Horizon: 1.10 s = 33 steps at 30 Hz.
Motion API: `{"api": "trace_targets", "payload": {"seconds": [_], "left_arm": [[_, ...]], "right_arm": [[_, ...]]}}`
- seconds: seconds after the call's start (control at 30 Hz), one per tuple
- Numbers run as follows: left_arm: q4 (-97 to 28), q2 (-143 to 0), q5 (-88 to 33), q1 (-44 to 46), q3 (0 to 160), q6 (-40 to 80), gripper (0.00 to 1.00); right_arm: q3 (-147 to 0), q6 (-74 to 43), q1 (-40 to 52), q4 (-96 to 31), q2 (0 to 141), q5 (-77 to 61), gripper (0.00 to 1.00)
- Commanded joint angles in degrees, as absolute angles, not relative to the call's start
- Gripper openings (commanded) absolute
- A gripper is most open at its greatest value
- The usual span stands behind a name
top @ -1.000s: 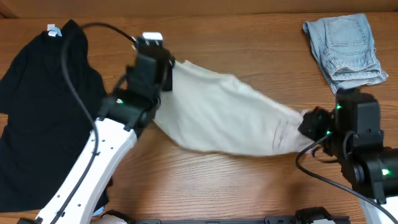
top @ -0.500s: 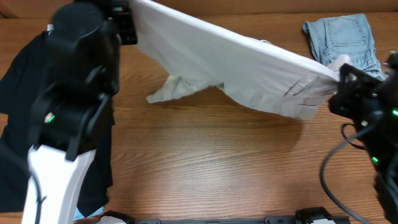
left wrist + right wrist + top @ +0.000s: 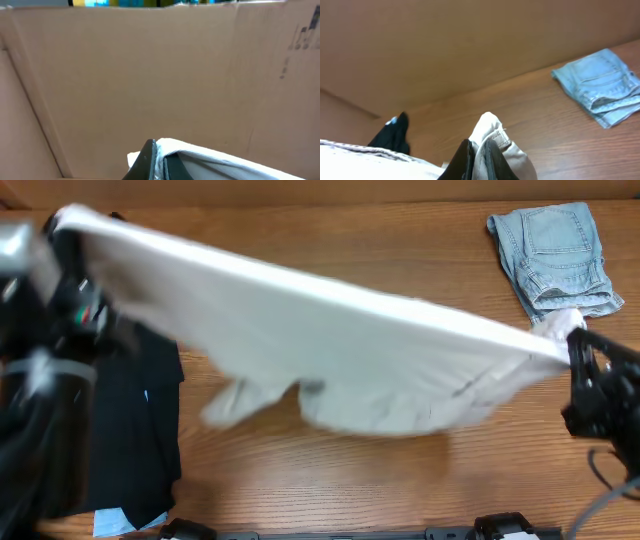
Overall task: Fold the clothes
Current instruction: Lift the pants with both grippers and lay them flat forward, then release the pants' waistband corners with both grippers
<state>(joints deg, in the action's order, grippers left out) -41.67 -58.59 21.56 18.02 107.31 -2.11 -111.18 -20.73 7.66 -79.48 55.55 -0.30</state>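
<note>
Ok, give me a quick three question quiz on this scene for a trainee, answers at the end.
1. True or false: the beige shorts lie flat on the table.
2. Which garment lies at the table's far right? A a red sweater, B denim shorts, C a towel.
3. Fill in: the left tool and the right tool are both shut on the ____.
Key: 1 false, they hang stretched between the tools. 2 B. 3 beige shorts.

The large shorts (image 3: 340,370) span the frame's middle above the counter (image 3: 400,480), the top (image 3: 140,440) lying at left, the denim shorts (image 3: 555,255) upper right.
</note>
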Motion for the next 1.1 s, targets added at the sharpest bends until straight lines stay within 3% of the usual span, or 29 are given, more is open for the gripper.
{"api": "trace_targets", "payload": {"seconds": [0.0, 0.3, 0.6, 0.77, 1.0, 1.03, 1.07], "left_arm": [[-42.1, -55.0, 32.1, 16.3, 109.8, -2.8, 0.04], [-50.4, -60.8, 32.0, 16.3, 108.2, -1.1, 0.04], [-56.2, -80.4, 31.9, 16.3, 108.0, 1.8, 0.04], [-51.6, -94.4, 31.9, 16.1, 108.0, 1.7, 0.04], [-32.8, -113.0, 29.4, 16.1, 108.0, 1.7, 0.04], [-27.1, -116.8, 28.9, 16.0, 108.0, 1.8, 0.04], [-23.7, -118.9, 28.9, 16.0, 108.0, 1.7, 0.15]], "right_arm": [[-115.5, -19.0, 6.6, -82.2, 54.4, 7.4, 0.04], [-112.3, -19.1, 6.6, -82.4, 59.4, 7.4, 0.04], [-106.0, -19.5, 6.6, -78.2, 75.9, 7.4, 0.04], [-105.7, -18.7, 6.6, -72.0, 89.7, 7.4, 0.04], [-105.7, -16.5, 6.6, -51.9, 110.0, 7.4, 0.04], [-105.7, -16.0, 6.6, -46.0, 114.0, 7.7, 0.15], [-105.7, -16.0, 6.6, -41.7, 116.5, 7.9, 0.36]]}}
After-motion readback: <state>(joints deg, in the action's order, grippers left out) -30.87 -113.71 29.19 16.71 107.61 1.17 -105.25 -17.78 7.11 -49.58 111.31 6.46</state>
